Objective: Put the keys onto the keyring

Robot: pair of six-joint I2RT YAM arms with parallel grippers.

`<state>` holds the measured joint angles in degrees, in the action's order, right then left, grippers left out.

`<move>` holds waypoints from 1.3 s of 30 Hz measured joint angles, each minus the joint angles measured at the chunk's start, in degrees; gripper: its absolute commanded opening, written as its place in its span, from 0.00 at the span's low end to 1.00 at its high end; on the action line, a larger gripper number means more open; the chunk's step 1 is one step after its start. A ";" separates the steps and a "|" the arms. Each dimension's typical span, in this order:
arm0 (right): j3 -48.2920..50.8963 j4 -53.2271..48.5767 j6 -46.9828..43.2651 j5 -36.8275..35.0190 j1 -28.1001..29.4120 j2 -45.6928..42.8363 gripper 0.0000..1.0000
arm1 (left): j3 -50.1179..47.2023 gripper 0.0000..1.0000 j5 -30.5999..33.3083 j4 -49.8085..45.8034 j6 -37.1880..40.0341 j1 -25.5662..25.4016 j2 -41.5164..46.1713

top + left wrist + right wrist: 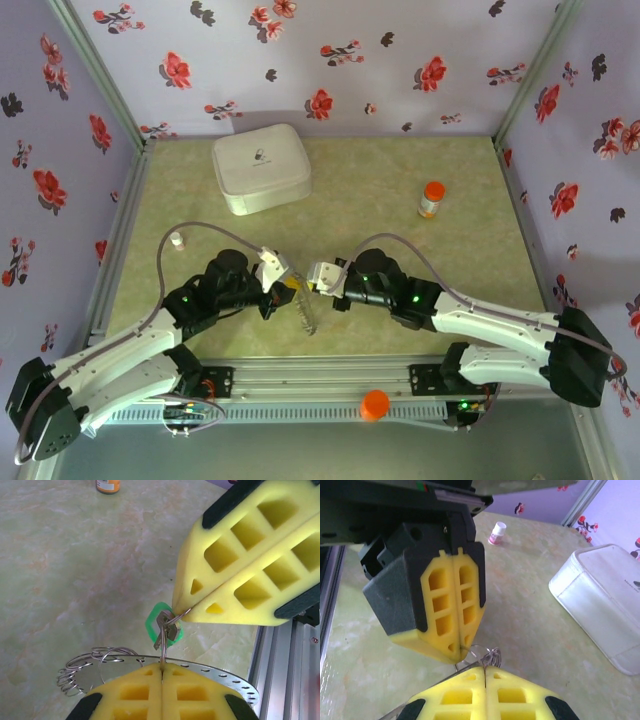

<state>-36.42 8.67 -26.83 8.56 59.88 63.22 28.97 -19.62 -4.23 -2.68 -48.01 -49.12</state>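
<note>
Pointing toward left claw [162, 669]: green key [163, 626]

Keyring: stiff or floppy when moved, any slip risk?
Keyring looks like thin flat metal, so it is probably stiff but slick in the foam left gripper. The green key sits loose on a thin wire loop, so it will likely swing when moved.

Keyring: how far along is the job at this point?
Done: no key is clearly threaded yet. In hand: left hand shut on the rim of the keyring, right hand shut on a wire loop at the green key. Left: seating the keys.
</note>
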 measured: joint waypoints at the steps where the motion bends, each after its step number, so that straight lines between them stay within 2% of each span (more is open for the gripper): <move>1: 0.00 0.22 0.00 0.02 0.00 0.00 0.00 | 0.00 0.00 0.02 0.11 0.00 0.00 -0.02; 39: 1.01 0.50 -2.12 -0.17 0.11 0.22 0.00 | 0.00 0.00 0.11 0.42 0.00 0.00 -0.04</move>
<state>-35.42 9.17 -28.95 8.38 59.99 63.44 28.97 -19.51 -3.81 -2.68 -48.01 -49.17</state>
